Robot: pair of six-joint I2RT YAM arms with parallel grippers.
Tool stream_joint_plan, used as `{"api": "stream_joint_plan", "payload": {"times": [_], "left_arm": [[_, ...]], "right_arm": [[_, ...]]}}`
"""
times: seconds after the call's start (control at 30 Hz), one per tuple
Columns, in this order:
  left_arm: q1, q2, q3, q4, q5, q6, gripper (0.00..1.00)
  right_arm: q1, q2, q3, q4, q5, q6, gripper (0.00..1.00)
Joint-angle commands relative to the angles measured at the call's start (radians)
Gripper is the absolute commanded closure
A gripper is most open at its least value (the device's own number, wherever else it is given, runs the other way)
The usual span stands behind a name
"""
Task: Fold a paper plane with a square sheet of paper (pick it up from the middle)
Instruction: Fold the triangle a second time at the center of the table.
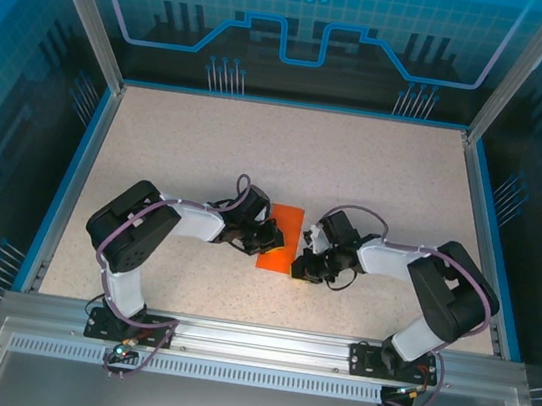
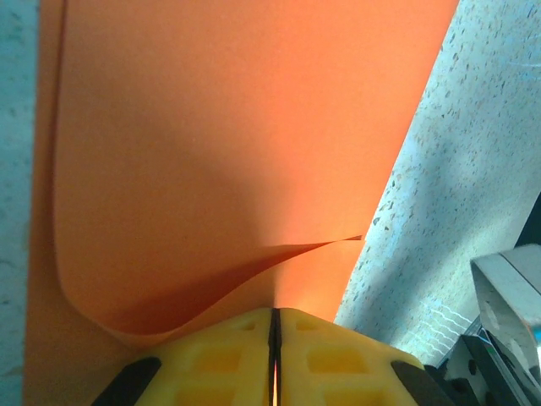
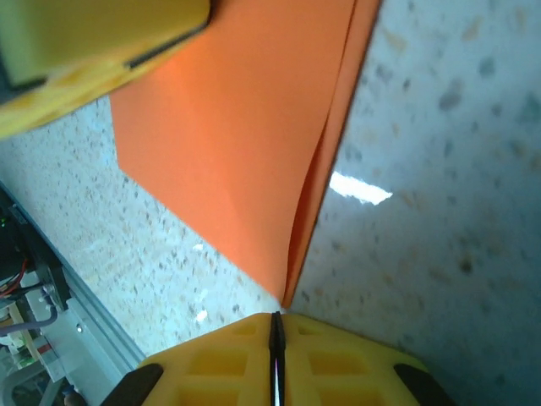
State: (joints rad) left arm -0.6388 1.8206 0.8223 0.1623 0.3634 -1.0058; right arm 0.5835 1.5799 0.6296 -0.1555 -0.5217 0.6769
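Top external view shows the square sheet of paper [image 1: 283,235] mid-frame, and it looks folded in half once. My left gripper [image 2: 274,326] pinches its curled top layer. My right gripper [image 3: 275,326] is nearly closed at its corner. I think all the pointy folds are left.

Two matching arms here: left arm [image 1: 140,235], right arm [image 1: 441,288], black joints, white links, looping purplish cables [image 1: 243,181], yellow ribbed fingers [image 2: 211,355].

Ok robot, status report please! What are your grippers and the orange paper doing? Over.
Left gripper nearly closed, pinching the lifted edge of the folded orange paper. Right gripper nearly closed at its corner, grip unclear. Nothing blocking.
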Motion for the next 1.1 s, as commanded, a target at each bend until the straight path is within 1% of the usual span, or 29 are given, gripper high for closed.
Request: {"api": "stream_joint_plan", "payload": {"times": [0.0, 0.1, 0.2, 0.43, 0.57, 0.73, 0.87, 0.93, 1.07], "left_arm": [[-0.007, 0.014, 0.006, -0.069, -0.026, 0.009, 0.89], [-0.006, 0.014, 0.007, -0.064, -0.025, 0.008, 0.89], [-0.007, 0.015, 0.009, -0.064, -0.021, 0.009, 0.89], [-0.006, 0.011, 0.014, -0.061, -0.011, 0.008, 0.88], [-0.007, 0.005, 0.017, -0.057, -0.005, 0.010, 0.87], [-0.006, -0.031, 0.016, -0.046, 0.013, 0.009, 0.82], [-0.029, -0.080, -0.005, -0.027, 0.019, -0.001, 0.79], [-0.039, -0.094, -0.010, -0.022, 0.022, -0.006, 0.80], [-0.051, -0.096, -0.038, -0.014, 0.000, -0.050, 0.87]], "right_arm": [[-0.002, -0.056, 0.017, -0.021, 0.007, 0.023, 0.89], [-0.002, -0.044, 0.047, 0.004, 0.014, 0.038, 0.89], [-0.002, 0.005, 0.069, 0.031, 0.014, 0.052, 0.89], [-0.002, 0.104, 0.053, 0.055, 0.020, 0.061, 0.90], [-0.002, 0.100, 0.021, 0.027, 0.051, 0.053, 0.90], [-0.002, 0.101, 0.007, 0.014, 0.071, 0.051, 0.91], [-0.003, 0.098, 0.008, 0.020, 0.077, 0.059, 0.91], [-0.002, 0.098, 0.009, 0.020, 0.078, 0.061, 0.92], [-0.002, 0.094, 0.010, 0.018, 0.083, 0.062, 0.92]]}}
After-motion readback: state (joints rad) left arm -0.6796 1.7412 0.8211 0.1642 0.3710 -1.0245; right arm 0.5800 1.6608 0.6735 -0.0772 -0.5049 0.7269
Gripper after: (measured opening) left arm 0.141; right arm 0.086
